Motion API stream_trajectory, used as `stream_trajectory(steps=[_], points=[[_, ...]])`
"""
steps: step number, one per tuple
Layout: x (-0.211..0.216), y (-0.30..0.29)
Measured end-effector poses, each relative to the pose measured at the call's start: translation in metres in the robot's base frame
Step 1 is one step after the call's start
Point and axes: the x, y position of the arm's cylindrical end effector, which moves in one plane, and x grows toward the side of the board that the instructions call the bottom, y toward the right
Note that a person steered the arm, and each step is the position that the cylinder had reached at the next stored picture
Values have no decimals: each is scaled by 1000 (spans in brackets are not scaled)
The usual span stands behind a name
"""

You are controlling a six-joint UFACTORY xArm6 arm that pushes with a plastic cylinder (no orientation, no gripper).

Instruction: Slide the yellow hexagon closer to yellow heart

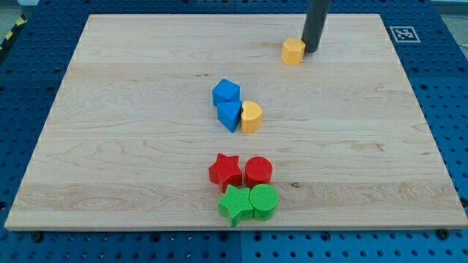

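Green plastic blocks (248, 203) sit nearest you, far below my tip (311, 50).
No gripper here; my tip touches the yellow plastic hexagon (293, 52). Push gently down-left toward the yellow plastic heart (251, 117).

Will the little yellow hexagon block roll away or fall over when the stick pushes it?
Probably neither. The small yellow hexagon block sits low on a flat face, so it should slide rather than roll or tip. The smooth wooden board likely lets it glide easily. My tip touches its right edge, off-centre, so it may spin a bit.
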Motion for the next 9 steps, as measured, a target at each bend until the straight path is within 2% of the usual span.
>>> stream_trajectory(steps=[1, 2, 4, 6, 9], points=[[-11, -21], [2, -45], [35, -57], [86, -76], [101, -84]])
